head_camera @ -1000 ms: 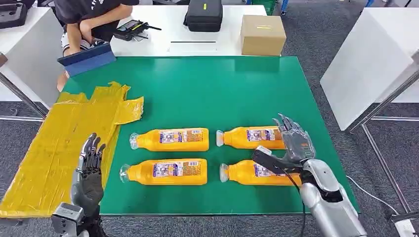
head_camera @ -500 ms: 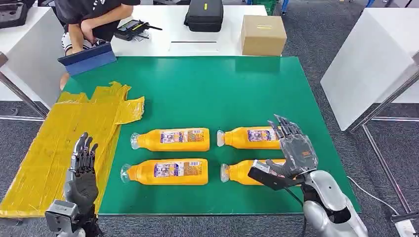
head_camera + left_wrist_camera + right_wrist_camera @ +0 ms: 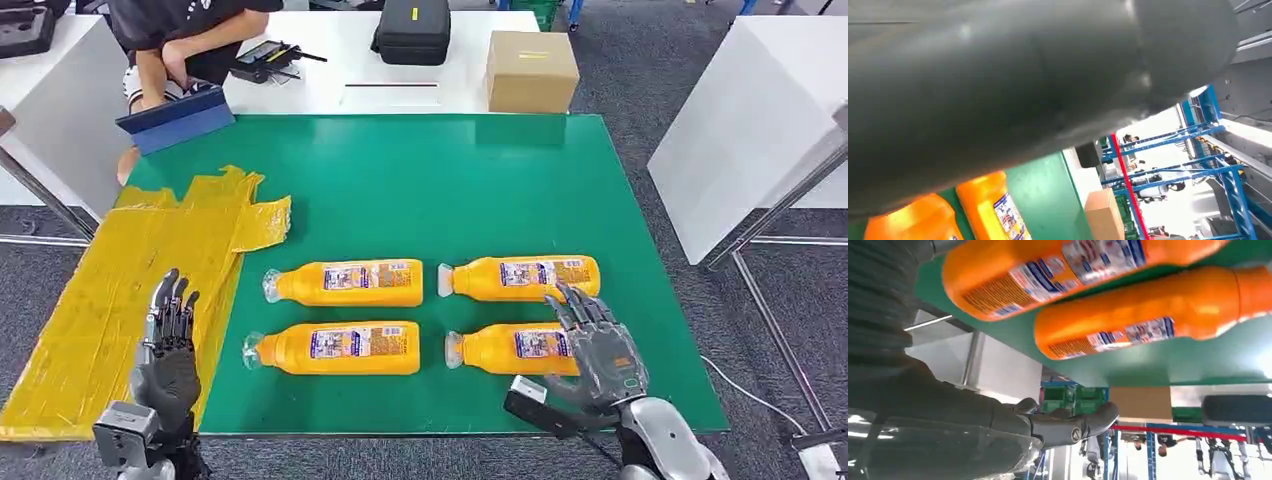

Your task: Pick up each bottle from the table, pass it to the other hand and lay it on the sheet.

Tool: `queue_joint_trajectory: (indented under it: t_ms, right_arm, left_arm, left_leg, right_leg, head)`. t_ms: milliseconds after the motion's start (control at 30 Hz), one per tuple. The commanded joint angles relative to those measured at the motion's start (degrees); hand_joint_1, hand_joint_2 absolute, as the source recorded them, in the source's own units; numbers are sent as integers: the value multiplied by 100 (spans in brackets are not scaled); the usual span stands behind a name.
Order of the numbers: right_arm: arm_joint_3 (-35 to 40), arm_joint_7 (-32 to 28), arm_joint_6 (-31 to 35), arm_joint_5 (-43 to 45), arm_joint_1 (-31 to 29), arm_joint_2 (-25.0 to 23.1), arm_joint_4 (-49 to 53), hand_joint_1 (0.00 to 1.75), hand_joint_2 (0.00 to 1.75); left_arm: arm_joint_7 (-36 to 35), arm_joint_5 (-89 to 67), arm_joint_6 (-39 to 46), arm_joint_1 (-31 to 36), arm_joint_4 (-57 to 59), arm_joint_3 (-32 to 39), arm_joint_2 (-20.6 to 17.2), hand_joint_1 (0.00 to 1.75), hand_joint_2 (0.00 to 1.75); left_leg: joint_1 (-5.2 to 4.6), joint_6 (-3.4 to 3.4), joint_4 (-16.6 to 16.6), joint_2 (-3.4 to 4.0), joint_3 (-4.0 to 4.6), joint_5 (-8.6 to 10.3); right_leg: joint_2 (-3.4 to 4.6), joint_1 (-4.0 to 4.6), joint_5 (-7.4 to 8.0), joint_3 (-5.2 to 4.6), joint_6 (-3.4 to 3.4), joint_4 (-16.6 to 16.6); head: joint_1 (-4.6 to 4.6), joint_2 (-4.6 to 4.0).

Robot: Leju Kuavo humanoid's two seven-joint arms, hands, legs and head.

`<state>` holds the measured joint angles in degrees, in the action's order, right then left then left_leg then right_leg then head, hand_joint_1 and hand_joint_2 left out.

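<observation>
Four orange bottles lie on their sides on the green table [image 3: 440,180], caps pointing left: far left [image 3: 345,282], near left [image 3: 340,347], far right [image 3: 520,278], near right [image 3: 505,349]. My right hand [image 3: 600,350] is open with its fingers spread, hovering at the base end of the near right bottle and holding nothing. In the right wrist view the two right bottles [image 3: 1073,270] [image 3: 1148,315] lie apart from the fingers [image 3: 1073,427]. My left hand [image 3: 168,360] is open, fingers pointing up, at the near left over the edge of the crumpled yellow sheet [image 3: 120,290].
A cardboard box [image 3: 531,70] and a black case [image 3: 412,30] stand on the white table behind. A person [image 3: 180,40] sits at the back left with a blue folder [image 3: 178,118]. Another white table [image 3: 740,120] stands at the right.
My right hand has drawn back from the far right bottle toward the near edge, now at the near right bottle's base. My left hand has sunk slightly.
</observation>
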<state>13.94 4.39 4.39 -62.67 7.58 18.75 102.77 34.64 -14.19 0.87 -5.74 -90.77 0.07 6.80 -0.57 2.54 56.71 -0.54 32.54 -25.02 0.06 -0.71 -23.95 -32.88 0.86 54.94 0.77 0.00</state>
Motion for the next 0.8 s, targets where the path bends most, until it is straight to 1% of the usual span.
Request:
queue_joint_trajectory:
  t_ms: [33, 100, 133, 233, 367, 433, 533, 733, 800]
  right_arm:
    - [-250, 172, -52, -107, 427, 8, 254, 0, 175]
    - [-273, 171, -47, -108, 432, 16, 254, 0, 175]
    - [-284, 187, -67, -98, 413, 13, 234, 0, 175]
    - [-422, 263, -67, -107, 531, 96, 250, 0, 175]
    - [-571, 300, -101, -118, 614, -57, 130, 0, 175]
    - [-592, 284, -148, -61, 610, -83, 65, 0, 175]
    - [-644, 248, -218, 32, 601, -82, -83, 0, 175]
    - [-591, 172, -397, 127, 430, -85, -345, 0, 175]
    - [-526, 160, -442, 131, 282, -127, -582, 0, 175]
  left_arm:
    - [78, -31, -44, 266, 446, 89, 60, 0, 0]
    - [77, -31, -44, 280, 456, 88, 58, 0, 0]
    - [74, -35, -47, 282, 459, 87, 54, 0, 0]
    - [53, -66, -71, 348, 516, 67, 56, 0, 0]
    - [45, -92, -90, 451, 687, 12, 43, 0, 0]
    - [45, -88, -91, 465, 724, -2, 35, 0, 0]
    - [45, -80, -86, 503, 790, -23, 17, 0, 0]
    - [44, -84, -68, 559, 807, -48, -16, 0, 0]
    - [36, -80, -72, 564, 796, -63, -12, 0, 0]
  left_leg:
    - [3, -19, -3, -9, -14, -5]
    - [0, -10, -3, -4, -7, -1]
    - [2, -18, -2, -4, -14, -5]
    - [0, -12, -4, -5, -8, -1]
    - [2, -12, -3, -10, -10, -1]
    - [5, -24, -5, -5, -24, -7]
    - [3, -16, -8, -3, -19, -3]
    - [5, -15, -6, 4, -17, -2]
    - [5, -21, -8, 5, -23, -4]
  right_leg:
    - [-13, 2, -8, 19, -7, -4]
    - [-6, 0, -3, 8, -4, -3]
    - [-8, 1, -7, 16, -6, -3]
    - [-8, -1, -3, 10, -4, -3]
    - [-11, 2, -4, 12, -4, -5]
    - [-9, 4, -8, 27, -9, -8]
    - [-7, 2, -4, 20, -6, -9]
    - [0, 4, -1, 17, -6, -10]
    - [-1, 5, -2, 24, -8, -12]
  head:
    - [2, 0]
    - [2, 0]
    - [2, 0]
    - [2, 0]
    - [2, 0]
    - [2, 0]
    - [0, 0]
    - [2, 0]
    - [2, 0]
